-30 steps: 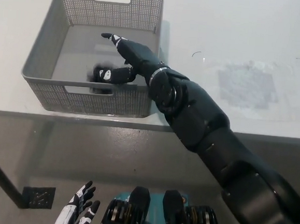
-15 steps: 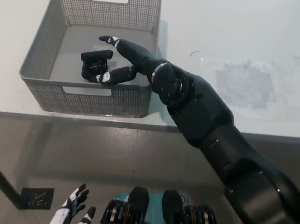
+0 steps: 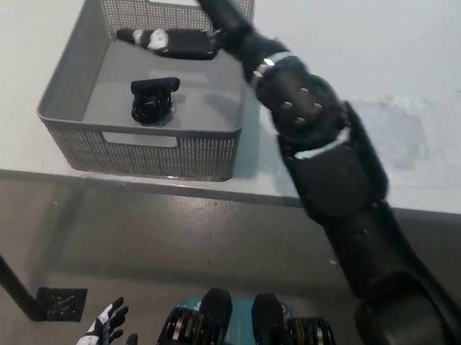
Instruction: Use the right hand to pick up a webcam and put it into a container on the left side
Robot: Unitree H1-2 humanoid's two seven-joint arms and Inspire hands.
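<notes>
The webcam [image 3: 153,100] lies on the floor of the grey basket [image 3: 65,95], a little toward six o'clock of the basket's middle, free of any hand; it rests clear of all four walls, nearer the front wall than the back. The right hand [image 3: 195,27] is above the basket's far end, at about twelve o'clock from the webcam, fingers spread and holding nothing; one finger runs out toward nine o'clock over the basket floor, another points up past the back rim toward twelve. Its black arm crosses the basket's right wall and runs down toward five o'clock across the table [image 3: 369,39]. The left hand [image 3: 105,340] rests low at seven o'clock, below the table edge, only partly in frame; its fingers are spread open.

By my reading the placing step is done: the webcam sits in the container on the left, released; what is in hand is the withdrawal. The next move, I judge, calls for lifting the right hand clear above the rim before swinging it back toward four o'clock, so that neither fingers nor forearm catch the right wall and drag the basket; the webcam itself needs no further touch.
</notes>
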